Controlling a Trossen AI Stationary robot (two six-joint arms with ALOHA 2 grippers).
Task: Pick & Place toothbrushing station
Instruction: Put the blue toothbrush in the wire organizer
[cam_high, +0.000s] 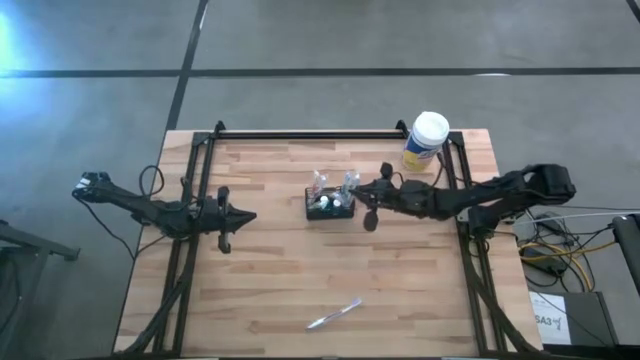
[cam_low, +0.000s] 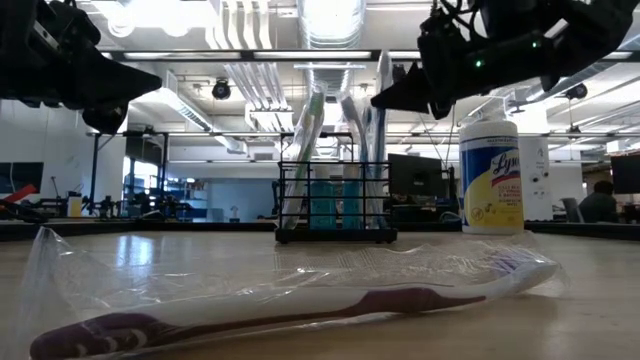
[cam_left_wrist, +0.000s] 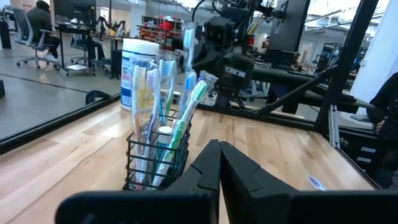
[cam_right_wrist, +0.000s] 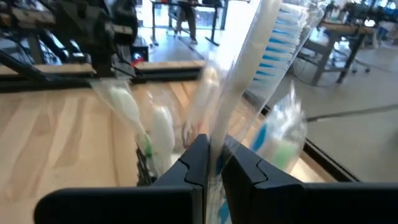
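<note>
My right gripper (cam_high: 358, 190) pinches one wrapped toothbrush (cam_right_wrist: 264, 59) in the light, tippy caddy (cam_high: 330, 206); better grab its stiff wire rim

I see a bagged toothbrush (cam_low: 300, 300) lying nearest me, the caddy (cam_low: 335, 205) farther back, a canister (cam_low: 491, 175) right of it.

Overhead straight down, low table-level across, wrist views facing each other, caddy (cam_high: 331, 206) shared
</note>
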